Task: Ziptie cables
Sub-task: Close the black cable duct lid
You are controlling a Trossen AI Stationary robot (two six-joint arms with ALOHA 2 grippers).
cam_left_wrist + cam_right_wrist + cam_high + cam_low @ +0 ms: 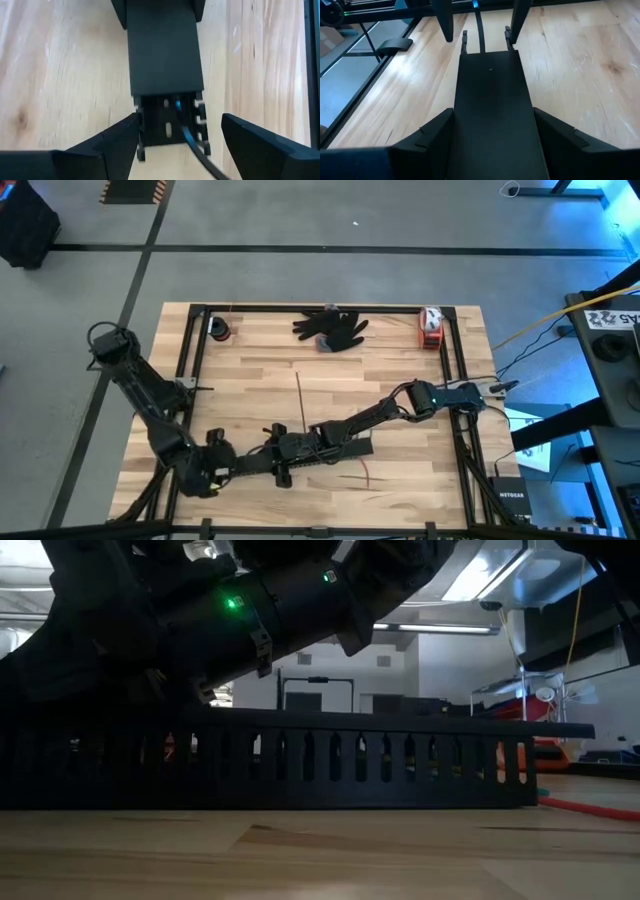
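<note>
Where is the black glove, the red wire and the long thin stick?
Glove [331,328]: high view, on its palm.
Red wire [364,473]: high view, on its middle.
Stick [300,395]: high view, midway along it.

Two dark jointed arms, a green light glowing on one, each pincer with wedge-shaped black fingers [105,150]

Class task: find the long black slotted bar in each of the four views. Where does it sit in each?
High view: slotted bar low in the picture, near centre.
Low view: spans most of the width, slots facing the camera.
Left wrist view: centre, its end showing.
Right wrist view: centre, running away from camera.
Shared landmark: the wooden table.
</note>
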